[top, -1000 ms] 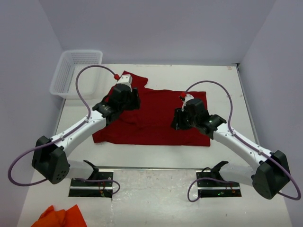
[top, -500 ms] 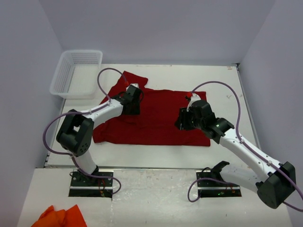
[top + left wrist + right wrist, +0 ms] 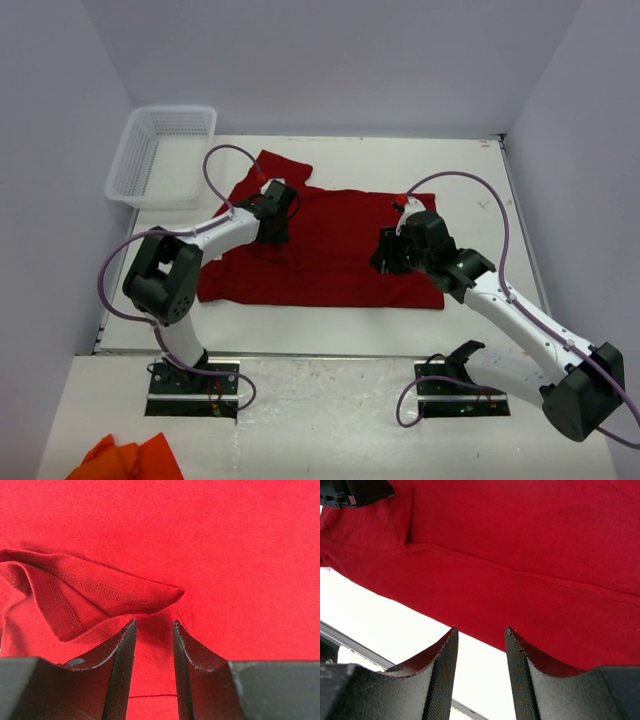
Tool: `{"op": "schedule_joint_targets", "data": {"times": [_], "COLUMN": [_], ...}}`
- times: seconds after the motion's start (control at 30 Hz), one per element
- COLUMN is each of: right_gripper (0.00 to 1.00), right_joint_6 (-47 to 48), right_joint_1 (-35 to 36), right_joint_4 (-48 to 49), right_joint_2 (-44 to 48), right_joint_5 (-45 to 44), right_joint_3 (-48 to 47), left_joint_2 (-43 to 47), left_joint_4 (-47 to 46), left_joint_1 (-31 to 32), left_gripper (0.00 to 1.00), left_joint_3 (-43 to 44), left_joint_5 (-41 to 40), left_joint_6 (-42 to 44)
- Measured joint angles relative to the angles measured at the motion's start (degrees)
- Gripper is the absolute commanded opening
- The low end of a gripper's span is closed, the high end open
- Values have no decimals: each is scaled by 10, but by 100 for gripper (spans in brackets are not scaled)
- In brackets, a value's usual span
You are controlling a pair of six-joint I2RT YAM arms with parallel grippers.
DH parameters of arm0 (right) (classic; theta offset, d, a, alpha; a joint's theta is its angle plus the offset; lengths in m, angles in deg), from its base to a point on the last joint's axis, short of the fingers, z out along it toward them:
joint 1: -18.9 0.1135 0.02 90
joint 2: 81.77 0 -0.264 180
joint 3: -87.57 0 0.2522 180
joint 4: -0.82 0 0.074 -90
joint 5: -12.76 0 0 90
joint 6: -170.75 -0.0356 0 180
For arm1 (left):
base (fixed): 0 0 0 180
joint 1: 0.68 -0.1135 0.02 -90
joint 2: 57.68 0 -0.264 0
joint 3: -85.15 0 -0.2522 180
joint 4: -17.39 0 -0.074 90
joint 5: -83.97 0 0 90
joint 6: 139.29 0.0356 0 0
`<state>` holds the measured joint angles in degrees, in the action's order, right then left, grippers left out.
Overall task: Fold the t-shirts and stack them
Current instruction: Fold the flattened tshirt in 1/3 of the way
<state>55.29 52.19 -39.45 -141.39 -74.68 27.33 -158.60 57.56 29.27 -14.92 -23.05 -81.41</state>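
Where the near left corner lies, an orange cloth (image 3: 127,457) is found crumpled, well apart from everything else.
Item: table (image 3: 330,330), white. One dark red t-shirt (image 3: 335,270) is spread flat on its middle, with a sleeve pointed far-left.
Item: right gripper (image 3: 480,630), held over the t-shirt's right part. Fingers are parted with nothing caught between them; the shirt's hem and bare table are seen past the tips.
Item: left gripper (image 3: 153,623), set low on the t-shirt's far left part. Fingers are narrowly parted and no cloth is seen pinched. A stitched fold (image 3: 95,587) is raised just beyond the tips.
Item: white basket (image 3: 160,150), placed at the far left corner, apart from the t-shirt.
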Motion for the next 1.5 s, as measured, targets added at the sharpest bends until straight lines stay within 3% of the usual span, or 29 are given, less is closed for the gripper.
{"op": "schedule_joint_targets", "data": {"times": [0.17,0.27,0.3,0.87,0.97,1.0,1.07,1.1,1.13,1.2,1.23,1.43,1.5], "right_gripper": [44,44,44,44,44,44,44,44,45,45,45,47,41], "right_joint_6": [0,0,0,0,0,-1,-1,-1,-1,-3,-4,-13,-17], "right_joint_1": [-2,-4,-4,-6,-6,-6,-6,-6,-6,-6,-6,-7,-7], "right_joint_4": [0,0,0,4,4,4,4,4,3,3,3,1,2], "right_joint_2": [0,0,-1,-30,-33,-34,-35,-37,-38,-43,-47,-83,-101], "right_joint_5": [2,2,2,16,17,17,16,16,14,9,4,-15,-16], "right_joint_3": [0,0,0,0,2,2,2,2,2,2,2,2,2], "left_joint_2": [-23,-36,-37,6,5,1,-12,-18,-23,-22,-20,54,98], "left_joint_4": [-2,-2,-2,-60,-79,-79,-79,-79,-78,-73,-69,-10,9], "left_joint_1": [-3,-3,-3,-3,-3,-3,-3,-3,-3,1,2,31,36], "left_gripper": [31,11,0,0,23,42,58,75,82,86,98,100,89], "left_joint_3": [0,0,0,0,2,6,20,27,31,32,32,14,-3], "left_joint_5": [1,3,4,38,48,48,43,39,31,8,-7,-117,-133], "left_joint_6": [0,-1,1,13,20,19,22,19,17,11,8,-32,-50]}}
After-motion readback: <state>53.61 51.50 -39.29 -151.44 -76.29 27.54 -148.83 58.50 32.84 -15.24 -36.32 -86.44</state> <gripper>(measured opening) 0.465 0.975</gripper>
